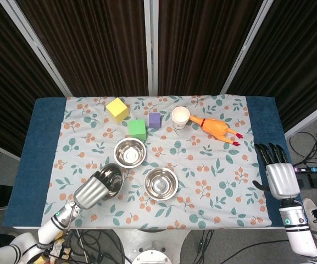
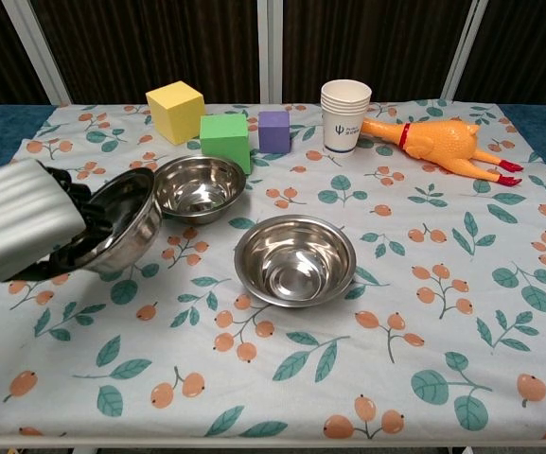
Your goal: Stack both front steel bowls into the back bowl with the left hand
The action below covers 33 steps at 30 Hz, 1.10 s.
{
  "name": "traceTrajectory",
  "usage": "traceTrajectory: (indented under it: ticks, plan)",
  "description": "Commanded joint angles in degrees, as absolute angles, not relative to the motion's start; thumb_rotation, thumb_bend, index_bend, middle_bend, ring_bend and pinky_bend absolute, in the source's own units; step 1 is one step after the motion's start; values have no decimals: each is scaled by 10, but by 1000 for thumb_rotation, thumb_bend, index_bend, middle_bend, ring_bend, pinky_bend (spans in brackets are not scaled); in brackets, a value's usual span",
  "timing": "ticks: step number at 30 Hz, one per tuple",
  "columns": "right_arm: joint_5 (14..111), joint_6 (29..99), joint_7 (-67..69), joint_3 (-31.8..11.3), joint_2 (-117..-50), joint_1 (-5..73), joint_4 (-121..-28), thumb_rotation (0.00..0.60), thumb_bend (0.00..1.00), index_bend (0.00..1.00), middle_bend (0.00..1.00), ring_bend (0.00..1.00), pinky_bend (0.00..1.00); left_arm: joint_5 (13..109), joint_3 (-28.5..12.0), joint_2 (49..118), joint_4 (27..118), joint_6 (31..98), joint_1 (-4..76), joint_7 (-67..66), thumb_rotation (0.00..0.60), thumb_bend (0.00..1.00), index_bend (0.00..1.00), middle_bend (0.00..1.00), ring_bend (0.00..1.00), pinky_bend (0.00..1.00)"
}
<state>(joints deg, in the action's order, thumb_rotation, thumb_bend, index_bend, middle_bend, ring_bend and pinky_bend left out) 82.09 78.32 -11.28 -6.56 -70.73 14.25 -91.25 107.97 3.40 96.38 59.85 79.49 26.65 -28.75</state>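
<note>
Gripping the rim of one front steel bowl (image 2: 121,222), the left hand (image 2: 17,232) holds it lifted and tilted steeply, its open side turned toward the camera-left, just beside the back bowl (image 2: 197,186). Its fingers (image 2: 74,203) curl over the bowl's near edge and reach inside; how firm the hold is I cannot tell.

The largest risk, as I judge it, is the tilt: a smooth steel rim pinched at one edge could slide out of the fingers, and the bowl would drop onto the floral tablecloth (image 2: 424,312) or clatter against the back bowl. Next is a bad landing. If the held bowl comes down at this angle, its lower edge may strike the back bowl's rim, push it toward the green block (image 2: 224,138) behind it, or leave the two wedged crooked instead of nested. A smaller hazard is the thumb outside the bowl: it could get trapped between the two shells when releasing.

The second front bowl (image 2: 294,258) rests flat on the cloth, well apart from the hand, so it seems safe for now, though it has yet to be stacked. Far off at the table's right edge, the right hand (image 1: 278,175) holds nothing, fingers extended and slightly apart; it poses little threat to anything.
</note>
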Motion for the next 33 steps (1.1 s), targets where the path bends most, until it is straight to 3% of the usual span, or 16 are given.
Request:
traceTrajectory:
  ticks: [1,8,19,33]
  plan:
    - [823,793,-109,-71,-707,141,-915,600,0,23,100,0,29,1072,8,955,609,775,297,-293,600,331,721,738,617,654]
    - [824,806,-102,-75,-704,136,-916,600,0,23,101,0,28,1057,-29,974,584,719,364,-289,600,331,723,740,618,654]
    - [816,805,-80,-79,-702,133,-902,600,0,23,101,0,28,1055,-15,1043,467,675,413,-283,600,334,723,740,618,654]
    - [804,794,-61,-83,-703,136,-882,600,0,22,101,0,28,1043,-11,1091,338,679,464,-243,600,334,721,735,618,653]
